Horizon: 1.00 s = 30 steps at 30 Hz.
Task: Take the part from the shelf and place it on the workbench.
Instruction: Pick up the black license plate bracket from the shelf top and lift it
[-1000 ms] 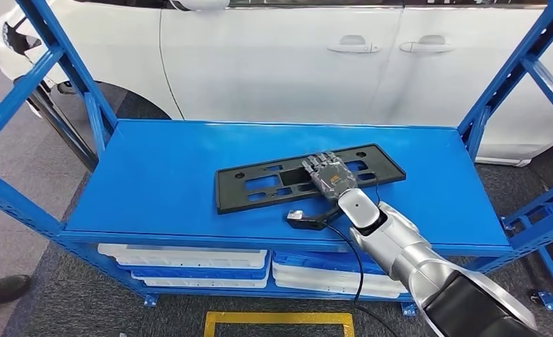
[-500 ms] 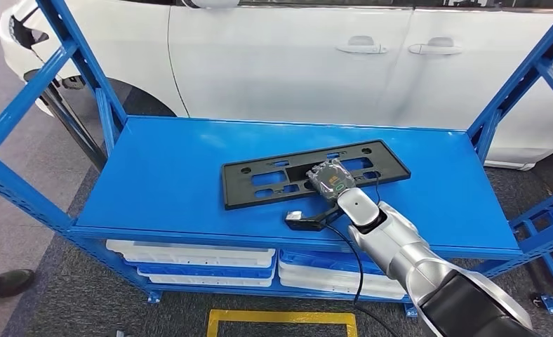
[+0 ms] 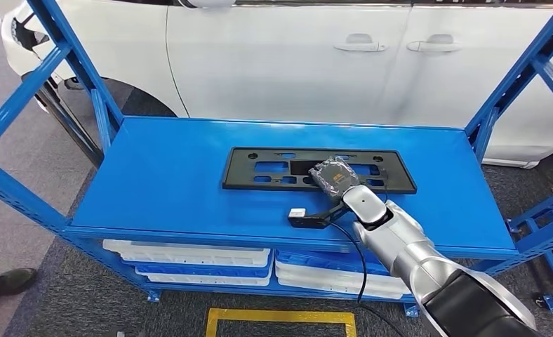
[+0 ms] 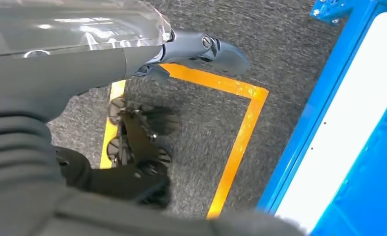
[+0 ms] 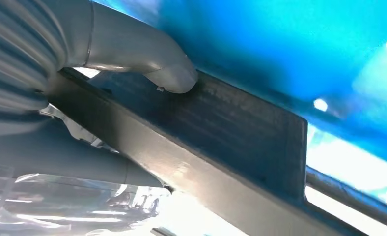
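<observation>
The part, a long black plastic plate with cut-outs (image 3: 274, 168), is held above the blue shelf top (image 3: 168, 182), parallel to its front edge. My right hand (image 3: 335, 175) grips its near edge right of the middle, fingers curled over the top. In the right wrist view the grey thumb (image 5: 172, 76) presses against the dark part (image 5: 240, 132) from below. My left hand (image 4: 196, 46) hangs beside my body over the floor, thumb out, holding nothing.
Blue shelf uprights stand at left (image 3: 63, 49) and right (image 3: 519, 70). A white car (image 3: 274, 56) is parked right behind the shelf. White trays (image 3: 196, 260) fill the lower level. Yellow tape (image 3: 281, 319) marks the floor. A person's shoe (image 3: 0, 284) shows at far left.
The right hand's fingers went from flat on the part to curled around its edge. The part turned from slanted to parallel with the shelf front.
</observation>
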{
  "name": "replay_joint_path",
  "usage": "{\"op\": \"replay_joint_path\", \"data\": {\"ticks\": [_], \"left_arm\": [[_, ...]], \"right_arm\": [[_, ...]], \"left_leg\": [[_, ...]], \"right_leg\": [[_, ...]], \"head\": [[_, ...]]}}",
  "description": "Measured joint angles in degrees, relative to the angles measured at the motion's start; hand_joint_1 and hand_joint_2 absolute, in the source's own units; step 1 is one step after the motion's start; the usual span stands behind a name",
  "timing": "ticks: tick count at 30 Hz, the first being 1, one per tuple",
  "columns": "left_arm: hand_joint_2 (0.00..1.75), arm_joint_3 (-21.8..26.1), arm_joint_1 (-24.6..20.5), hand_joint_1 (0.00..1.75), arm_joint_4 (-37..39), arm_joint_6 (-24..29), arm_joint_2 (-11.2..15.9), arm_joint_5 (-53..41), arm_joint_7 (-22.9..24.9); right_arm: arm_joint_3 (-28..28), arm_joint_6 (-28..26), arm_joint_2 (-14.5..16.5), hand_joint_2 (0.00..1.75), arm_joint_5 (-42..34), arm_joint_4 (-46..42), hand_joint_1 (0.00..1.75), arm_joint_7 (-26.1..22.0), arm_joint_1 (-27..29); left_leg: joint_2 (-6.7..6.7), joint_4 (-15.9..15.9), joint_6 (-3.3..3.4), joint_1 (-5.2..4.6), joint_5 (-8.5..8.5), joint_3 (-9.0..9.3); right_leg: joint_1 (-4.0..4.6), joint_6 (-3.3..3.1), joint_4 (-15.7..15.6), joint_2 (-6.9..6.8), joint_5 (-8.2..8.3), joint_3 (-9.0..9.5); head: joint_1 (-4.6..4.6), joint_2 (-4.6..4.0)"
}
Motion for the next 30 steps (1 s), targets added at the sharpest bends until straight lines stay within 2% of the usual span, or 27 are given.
{"op": "replay_joint_path", "data": {"ticks": [1,2,4,6,7,8,10,11,12,13,15,16,17,20,22,25,26,27,28,30], "left_arm": [[1.75,0.1,0.1,0.00,0.0,-0.2,0.0,0.0,-0.3],[1.75,0.3,0.2,0.00,0.0,-0.4,0.0,-0.1,-0.6],[1.75,0.7,0.5,0.00,0.0,-1.1,0.0,-0.3,-0.8],[1.75,0.9,0.5,0.00,0.0,-1.7,0.1,-0.7,-0.6],[1.75,1.0,0.4,0.00,0.0,-2.1,0.1,-0.8,-0.5],[1.75,1.1,0.3,0.00,0.0,-2.5,0.2,-1.0,-0.4],[1.75,1.2,0.1,0.00,0.0,-3.1,0.3,-1.3,-0.4],[1.75,1.3,0.1,0.00,0.0,-3.3,0.3,-1.3,-0.4],[1.75,1.3,0.1,0.00,0.0,-3.4,0.4,-1.4,-0.4],[1.75,1.3,0.1,0.00,0.0,-3.5,0.4,-1.4,-0.5],[1.75,1.4,0.0,0.00,0.0,-3.6,0.4,-1.4,-0.7],[1.75,1.5,0.0,0.00,0.0,-3.8,0.4,-1.4,-0.9],[1.75,1.6,0.0,0.00,0.0,-3.9,0.4,-1.4,-1.0],[1.75,2.1,0.1,0.00,0.0,-4.4,0.5,-1.2,-2.0],[1.75,2.3,0.2,0.00,0.0,-4.7,0.5,-1.2,-2.9],[1.75,2.6,0.5,0.00,0.0,-4.7,0.6,-1.2,-3.4],[1.75,2.7,0.6,0.00,0.0,-4.7,0.7,-1.2,-3.4],[1.75,2.9,0.7,0.00,0.0,-4.7,0.8,-1.1,-3.4],[1.75,3.0,0.9,0.00,0.0,-4.7,0.9,-1.1,-3.4],[1.75,3.3,1.0,0.00,0.0,-4.7,1.2,-1.1,-3.3]], "right_arm": [[-0.8,-0.7,-0.5,1.75,-3.3,-1.8,1.75,-2.5,0.6],[-1.9,-0.9,-1.2,1.75,-7.7,-4.4,1.75,-5.7,1.5],[-4.3,0.8,-2.7,1.75,-20.9,-11.9,1.75,-14.6,3.8],[-6.8,4.6,-4.0,1.75,-37.3,-21.1,1.75,-24.9,6.7],[-8.3,7.3,-4.3,1.75,-45.9,-26.2,1.75,-29.7,8.4],[-10.0,10.4,-4.4,1.75,-53.8,-31.7,1.75,-33.1,10.2],[-13.2,16.7,-3.6,1.75,-66.6,-42.2,1.75,-36.7,13.5],[-14.6,19.4,-2.8,1.75,-71.3,-46.6,1.75,-37.1,14.8],[-15.8,21.5,-1.9,1.75,-74.7,-50.0,1.75,-37.2,15.6],[-16.8,23.2,-1.0,1.75,-77.3,-52.6,1.75,-37.2,16.3],[-18.8,25.5,0.3,1.75,-80.4,-58.3,1.75,-37.3,17.8],[-19.5,26.4,0.7,1.75,-81.4,-61.0,1.75,-37.3,18.4],[-20.2,27.6,0.8,1.75,-82.4,-63.4,1.75,-37.3,18.8],[-21.0,33.5,0.4,1.75,-87.4,-68.3,1.75,-37.3,20.6],[-20.6,37.4,-0.5,1.75,-89.2,-71.0,1.75,-37.2,22.8],[-18.6,39.6,-1.5,1.75,-88.4,-72.6,1.75,-37.2,26.3],[-17.8,39.8,-1.6,1.75,-88.0,-72.6,1.75,-37.2,27.4],[-17.1,39.8,-1.7,1.75,-87.6,-72.6,1.75,-37.2,28.2],[-16.4,39.6,-1.8,1.75,-87.3,-72.7,1.75,-37.2,28.7],[-15.5,39.2,-1.8,1.75,-86.9,-72.9,1.75,-37.2,29.1]], "left_leg": [[-0.19,-2.8,0.34,0.03,1.04,1.19],[-0.37,-4.0,0.78,-0.05,1.34,1.63],[-0.49,-4.2,1.79,-0.26,1.42,1.46],[-0.63,-4.5,2.51,-0.18,1.60,1.62],[-0.69,-4.6,2.79,-0.06,1.66,1.75],[-0.74,-4.7,3.01,0.00,1.64,1.85],[-0.67,-4.7,3.29,-0.09,1.44,1.91],[-0.59,-4.6,3.36,-0.16,1.31,1.98],[-0.45,-4.6,3.37,-0.21,1.17,2.08],[-0.30,-4.5,3.32,-0.24,1.01,2.20],[-0.05,-4.3,3.03,-0.40,0.66,2.45],[0.04,-4.2,2.78,-0.53,0.49,2.48],[0.22,-4.1,2.51,-0.65,0.34,2.49],[0.99,-4.1,1.69,-0.66,-0.06,2.69],[1.12,-2.1,1.10,-0.54,-1.69,2.14],[1.11,7.9,0.47,-0.34,-7.24,-2.17],[1.11,10.6,0.34,-0.31,-8.30,-3.39],[1.11,11.4,0.26,-0.29,-8.26,-3.67],[1.11,10.0,0.24,-0.25,-7.16,-2.83],[0.93,2.4,0.39,-0.17,-3.68,1.24]], "right_leg": [[0.10,0.27,0.3,0.01,-0.17,-0.14],[0.20,0.56,0.5,0.02,-0.29,-0.31],[0.18,1.15,0.6,-0.02,-0.33,-0.50],[-0.06,1.68,1.7,0.24,-1.29,-1.00],[-0.14,1.86,3.7,0.59,-2.53,-1.92],[-0.26,1.95,7.0,1.01,-4.22,-3.52],[-0.38,2.06,15.0,1.62,-7.23,-7.61],[-0.42,2.07,17.6,1.74,-7.66,-9.12],[-0.44,2.01,17.9,1.78,-6.98,-9.63],[-0.44,1.87,16.0,1.75,-5.30,-9.00],[-0.22,1.33,8.1,1.18,-1.11,-5.66],[-0.05,1.07,4.6,0.86,0.16,-4.11],[0.15,0.84,2.4,0.69,0.71,-3.17],[0.26,0.27,0.9,1.26,0.80,-2.59],[0.04,-0.27,0.3,1.45,1.04,-2.10],[0.10,-0.79,0.1,1.67,1.17,-1.84],[0.13,-0.83,0.2,1.78,1.18,-1.90],[0.13,-0.84,0.3,1.89,1.21,-1.98],[0.11,-0.82,0.4,2.05,1.22,-2.06],[0.10,-0.63,0.7,2.33,1.19,-2.17]], "head": [[0.00,0.00],[0.00,0.00],[0.00,0.00],[0.00,0.00],[0.00,0.00],[0.01,0.00],[0.01,0.00],[0.01,0.00],[0.01,0.00],[0.01,0.00],[0.01,0.00],[0.00,0.00],[0.00,0.00],[0.01,0.00],[0.00,0.00],[0.00,0.00],[0.01,0.00],[0.01,0.00],[0.01,0.00],[0.01,0.00]]}}
